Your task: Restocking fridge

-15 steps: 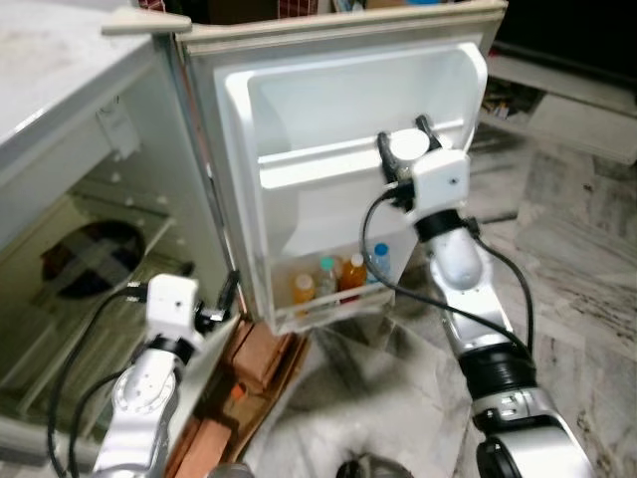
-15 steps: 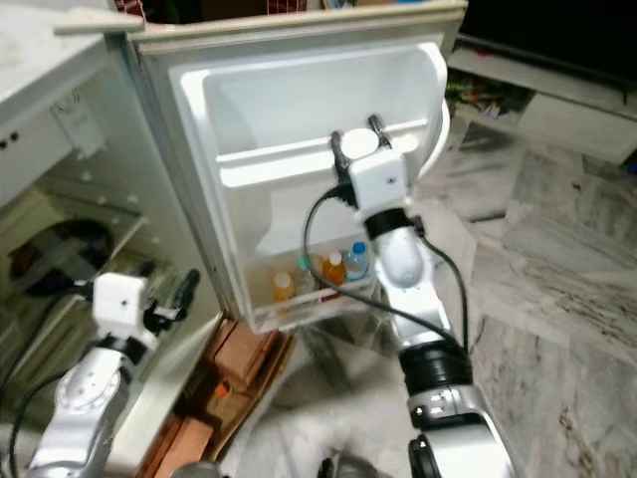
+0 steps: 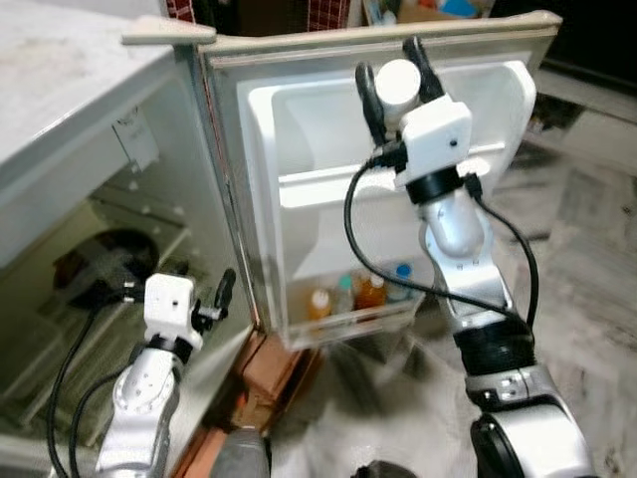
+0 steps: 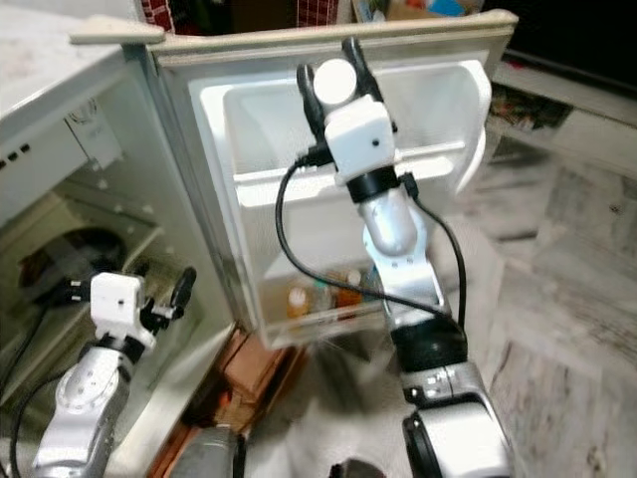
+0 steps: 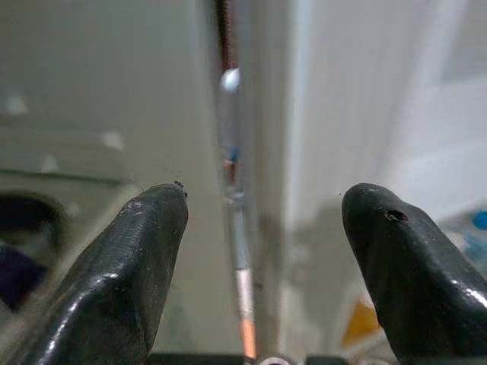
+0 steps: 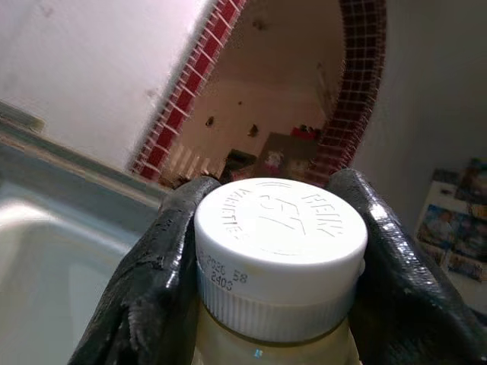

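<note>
The fridge door (image 3: 309,214) stands open, its white inner side facing me. My right gripper (image 3: 390,62) is raised in front of the door's upper compartment (image 3: 318,119), near the door's top edge. It is shut on a bottle with a white screw cap (image 6: 280,228) and pale yellowish contents; the cap (image 3: 397,84) sticks up between the black fingers (image 6: 163,274). My left gripper (image 5: 262,205) hangs low and open, holding nothing, next to the front edge of the fridge body (image 3: 224,229). The bottom door shelf (image 3: 348,321) holds several bottles, two orange ones (image 3: 320,302) among them.
The fridge interior (image 3: 100,259) lies to my left with a dark round item inside. Brown cardboard pieces (image 3: 281,366) lie on the floor under the door. Marble floor (image 3: 587,299) stretches to the right. The visible top of the fridge (image 3: 438,8) is bare.
My right arm has lifted the white-capped bottle from the level of the upper shelf rail up to the door's top. The camera has shifted. The left gripper stays low and open.
</note>
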Controlling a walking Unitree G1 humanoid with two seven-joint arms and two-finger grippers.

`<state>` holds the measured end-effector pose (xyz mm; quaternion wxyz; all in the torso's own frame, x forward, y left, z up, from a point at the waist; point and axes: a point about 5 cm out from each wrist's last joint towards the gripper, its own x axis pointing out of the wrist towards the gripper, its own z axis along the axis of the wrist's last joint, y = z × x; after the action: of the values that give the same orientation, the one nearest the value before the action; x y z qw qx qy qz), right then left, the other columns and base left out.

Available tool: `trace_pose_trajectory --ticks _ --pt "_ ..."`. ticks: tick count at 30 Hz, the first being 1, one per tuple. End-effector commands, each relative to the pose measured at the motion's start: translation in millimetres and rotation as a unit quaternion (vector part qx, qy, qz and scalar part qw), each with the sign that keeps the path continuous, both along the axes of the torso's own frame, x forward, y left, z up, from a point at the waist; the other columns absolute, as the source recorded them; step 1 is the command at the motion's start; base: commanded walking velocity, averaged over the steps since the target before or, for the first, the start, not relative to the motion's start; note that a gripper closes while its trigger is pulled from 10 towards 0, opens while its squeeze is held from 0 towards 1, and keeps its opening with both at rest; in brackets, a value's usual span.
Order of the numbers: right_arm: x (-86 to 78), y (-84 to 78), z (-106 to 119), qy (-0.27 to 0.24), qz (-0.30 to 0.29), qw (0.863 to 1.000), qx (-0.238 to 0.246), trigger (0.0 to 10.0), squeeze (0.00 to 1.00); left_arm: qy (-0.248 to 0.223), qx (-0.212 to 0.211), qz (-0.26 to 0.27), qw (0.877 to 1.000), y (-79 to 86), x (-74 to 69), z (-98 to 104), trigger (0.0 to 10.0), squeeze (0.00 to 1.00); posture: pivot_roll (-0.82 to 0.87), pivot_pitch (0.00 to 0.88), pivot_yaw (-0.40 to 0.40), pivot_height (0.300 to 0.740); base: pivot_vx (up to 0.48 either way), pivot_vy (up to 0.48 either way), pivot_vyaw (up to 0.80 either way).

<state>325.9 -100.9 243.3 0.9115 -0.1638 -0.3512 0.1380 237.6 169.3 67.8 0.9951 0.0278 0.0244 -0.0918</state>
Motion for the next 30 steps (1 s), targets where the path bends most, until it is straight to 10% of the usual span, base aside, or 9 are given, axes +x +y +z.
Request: trace_pose_trajectory --ticks 1,15,30 --pt "-0.6 -7.2 11.4 -0.024 -0.013 1.0 0.008 10.0 0.0 0.002 0.001 -0.004 1.0 -2.7 -0.6 -0.3 10.0 0.0 0.11 0.032 -0.027 0.74 0.0 0.0 0.0" --pt "49.9 -22.6 15.5 0.041 -0.04 0.998 0.039 10.0 0.0 0.004 0.007 -0.007 1.0 -3.2 -2.6 0.4 10.0 0.0 0.14 0.052 -0.021 0.74 0.0 0.0 0.0" --pt "69.3 -25.5 35.1 0.029 -0.06 0.997 0.046 10.0 0.0 0.011 0.016 0.002 1.0 3.8 -20.4 3.8 10.0 0.0 0.21 0.117 -0.023 0.74 0.0 0.0 0.0"
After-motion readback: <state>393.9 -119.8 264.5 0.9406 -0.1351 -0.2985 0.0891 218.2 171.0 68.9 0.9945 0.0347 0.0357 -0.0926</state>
